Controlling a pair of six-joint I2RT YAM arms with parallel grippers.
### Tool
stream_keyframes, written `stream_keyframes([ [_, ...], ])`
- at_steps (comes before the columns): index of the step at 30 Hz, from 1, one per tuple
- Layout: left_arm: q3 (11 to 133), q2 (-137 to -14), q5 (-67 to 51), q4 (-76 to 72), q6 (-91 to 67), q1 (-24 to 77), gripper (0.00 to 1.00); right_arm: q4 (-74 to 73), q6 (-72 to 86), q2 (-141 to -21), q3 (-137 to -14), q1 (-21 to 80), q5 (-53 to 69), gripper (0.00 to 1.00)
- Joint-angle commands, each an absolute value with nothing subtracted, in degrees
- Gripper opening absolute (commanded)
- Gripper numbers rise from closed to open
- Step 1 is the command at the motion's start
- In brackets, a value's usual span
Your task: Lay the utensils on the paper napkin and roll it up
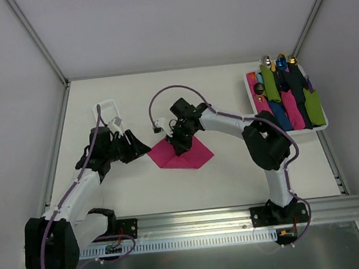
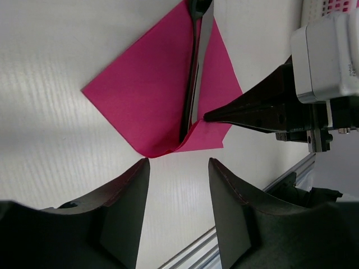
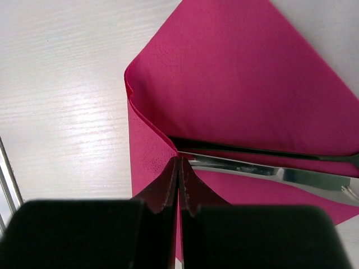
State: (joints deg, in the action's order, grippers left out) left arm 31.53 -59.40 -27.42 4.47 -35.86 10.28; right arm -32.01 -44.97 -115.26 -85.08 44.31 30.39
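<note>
Right wrist shows right jaws clamped on the paper napkin (image 3: pixel 235 73) fold beside utensils (image 3: pixel 263 170); left jaws apart.

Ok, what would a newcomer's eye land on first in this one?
The magenta paper napkin in the middle of the table, bright against the white surface, with the utensils lying on it. The right gripper is shut on a folded-up flap of it beside the utensils, while the left gripper hangs open just off one corner. At the far right, a white tray holds colourful rolled napkins.
</note>
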Motion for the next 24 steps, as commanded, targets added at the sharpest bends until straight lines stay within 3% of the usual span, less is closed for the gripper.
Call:
stream_keyframes([
  [1,30.6,-61.0,-26.7,-1.5,-37.4,11.9,0.43,-32.8,-46.2,-116.1,-88.4,43.7,32.2,0.0],
  [24,30.7,-77.3,-24.9,-15.2,-43.9,25.2,0.17,-32.4,-45.4,-120.3,-91.5,41.4,31.8,0.0],
])
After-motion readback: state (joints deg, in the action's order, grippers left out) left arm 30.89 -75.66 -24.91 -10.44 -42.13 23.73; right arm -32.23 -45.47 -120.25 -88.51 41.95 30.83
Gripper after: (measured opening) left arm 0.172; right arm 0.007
